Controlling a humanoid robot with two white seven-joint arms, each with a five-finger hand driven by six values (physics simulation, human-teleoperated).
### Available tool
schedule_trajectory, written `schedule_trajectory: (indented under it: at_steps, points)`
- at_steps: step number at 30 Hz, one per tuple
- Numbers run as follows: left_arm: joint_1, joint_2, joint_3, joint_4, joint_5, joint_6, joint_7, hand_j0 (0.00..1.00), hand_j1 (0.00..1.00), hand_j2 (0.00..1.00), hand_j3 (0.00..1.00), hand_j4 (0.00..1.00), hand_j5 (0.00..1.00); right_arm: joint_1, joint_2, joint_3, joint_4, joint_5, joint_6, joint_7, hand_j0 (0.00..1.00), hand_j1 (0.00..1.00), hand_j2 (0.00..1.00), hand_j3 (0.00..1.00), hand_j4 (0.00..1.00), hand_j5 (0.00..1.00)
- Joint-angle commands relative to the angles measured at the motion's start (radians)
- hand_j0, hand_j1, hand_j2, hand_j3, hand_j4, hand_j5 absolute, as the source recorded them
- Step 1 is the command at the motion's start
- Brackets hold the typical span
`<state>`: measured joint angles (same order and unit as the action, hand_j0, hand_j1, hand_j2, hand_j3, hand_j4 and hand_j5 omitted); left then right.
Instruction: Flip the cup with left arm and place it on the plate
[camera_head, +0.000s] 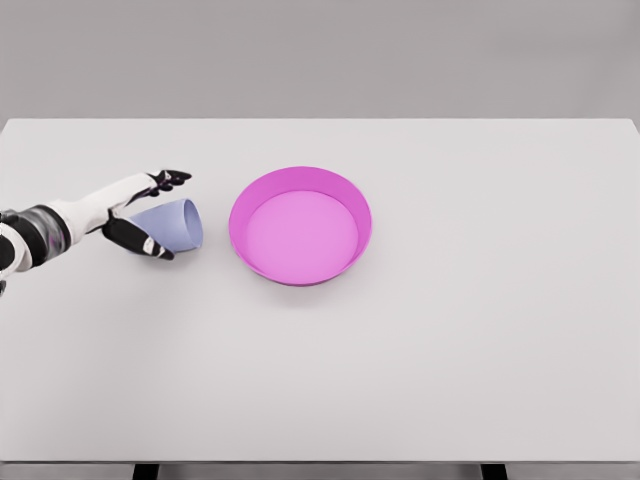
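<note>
Item: pale blue cup (175, 224), lying on its side on the white table (450, 330), just left of the pink plate (300, 226). Left hand (140, 215): fingers stretched out open past the cup's far side, thumb on the near side, apparently closing rather than firmly clamped. Advised handling: secure the grip fully before lifting, rotate the cup upright clear of the table, then carry right over the plate's rim.

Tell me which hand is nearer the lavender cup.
Left. The left hand is around the lavender cup, which lies on its side on the table, fingers above and below it. The right hand is out of view.
</note>
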<state>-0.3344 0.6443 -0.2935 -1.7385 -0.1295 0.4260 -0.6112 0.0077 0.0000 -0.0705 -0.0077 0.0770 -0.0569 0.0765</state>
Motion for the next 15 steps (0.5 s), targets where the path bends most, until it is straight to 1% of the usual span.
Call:
schedule_trajectory:
  at_steps: [1,3,5,15]
  points:
    - [0.000,-0.021,-0.012,0.002,-0.033,0.011,0.000,1.00,1.00,1.00,1.00,1.00,1.00,0.000,0.000,0.000,0.000,0.000,-0.001,0.000,1.00,1.00,1.00,1.00,1.00,1.00]
    - [0.000,-0.025,-0.013,0.005,-0.036,0.026,0.000,1.00,1.00,1.00,1.00,1.00,1.00,0.000,0.000,0.000,0.000,0.000,0.000,0.000,1.00,1.00,1.00,1.00,1.00,1.00]
    - [0.002,-0.025,-0.016,0.005,-0.056,0.046,0.000,1.00,1.00,1.00,1.00,1.00,1.00,0.000,0.000,0.000,0.000,0.000,0.000,0.000,1.00,1.00,1.00,1.00,1.00,1.00]
    - [0.000,-0.026,-0.018,0.008,-0.058,0.045,0.000,1.00,1.00,1.00,1.00,1.00,1.00,0.000,0.000,0.000,0.000,0.000,0.000,0.000,1.00,1.00,1.00,1.00,1.00,1.00]
